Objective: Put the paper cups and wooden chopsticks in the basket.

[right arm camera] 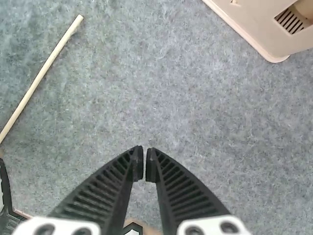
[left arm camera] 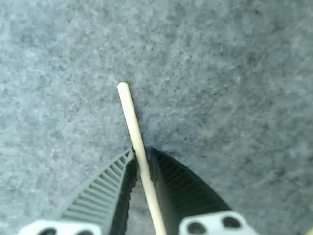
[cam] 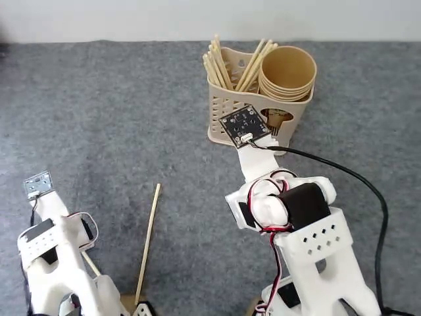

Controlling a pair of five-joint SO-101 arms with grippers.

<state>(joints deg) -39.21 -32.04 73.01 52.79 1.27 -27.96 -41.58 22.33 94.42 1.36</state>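
Observation:
A beige slotted basket (cam: 227,108) stands at the far middle of the grey carpet, with several wooden chopsticks (cam: 227,62) upright in it beside a stack of paper cups (cam: 287,69). One loose chopstick (cam: 148,240) (right arm camera: 41,73) lies on the carpet between the two arms, also seen from the right wrist. My left gripper (left arm camera: 141,155) is shut on another chopstick (left arm camera: 131,117), whose tip pokes out past the fingers just above the carpet. My right gripper (right arm camera: 145,164) is shut with nothing in it, over bare carpet a short way in front of the basket (right arm camera: 259,27).
The left arm (cam: 49,257) sits at the near left corner and the right arm (cam: 296,217) at the near middle right, its black cable (cam: 368,191) trailing to the right. A pale wall runs behind the basket.

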